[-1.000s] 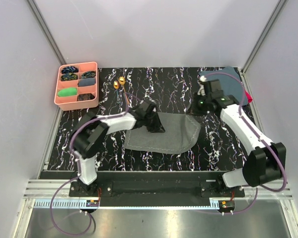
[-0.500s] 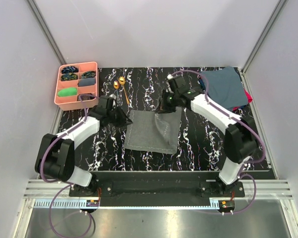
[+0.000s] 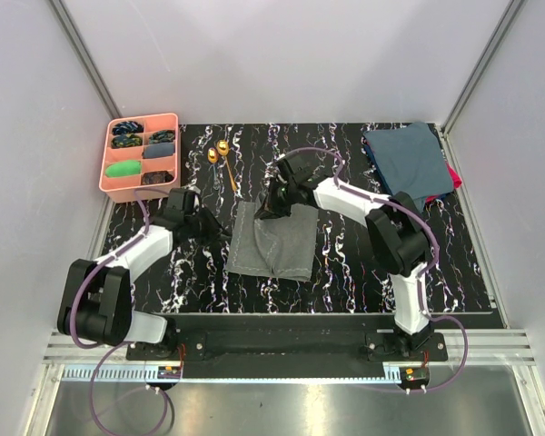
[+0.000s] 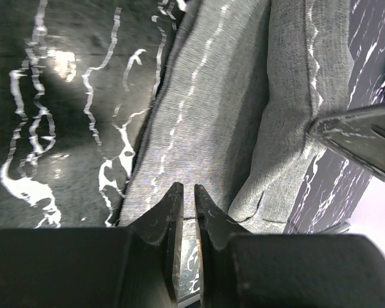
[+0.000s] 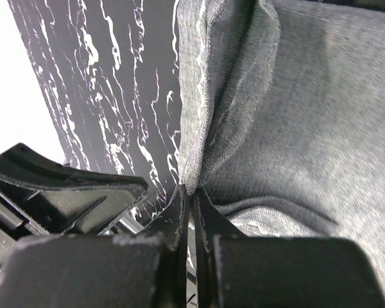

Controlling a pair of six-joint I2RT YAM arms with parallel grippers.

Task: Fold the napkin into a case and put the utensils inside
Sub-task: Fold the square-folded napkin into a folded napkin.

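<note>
The black marbled table (image 3: pixel 345 272) is my workspace, and on it the napkin (image 3: pixel 277 245) lies just ahead of my two bases, a grey cloth with one layer doubled across itself and not yet a narrow pocket. I judge I am in the middle of the folding step: the flap is carried over but not laid flat, and the case has no clean edges. My right gripper (image 5: pixel 191 192) has its jaws pressed together on a raised ridge of the napkin at the far left corner, with no gap showing. My left gripper (image 4: pixel 185 192) sits at the cloth's left hem, jaws drawn to a thin slit with no fabric between the tips; it hovers above that edge, holding nothing. Next I think I need to set the flap down square with the hem, release without dragging it, and press the crease so that the layers hold. The utensils (image 3: pixel 220 153), two small gold pieces, lie untouched on the marble beyond the napkin, near the pink tray (image 3: pixel 168 186), waiting for a finished pocket.
</note>
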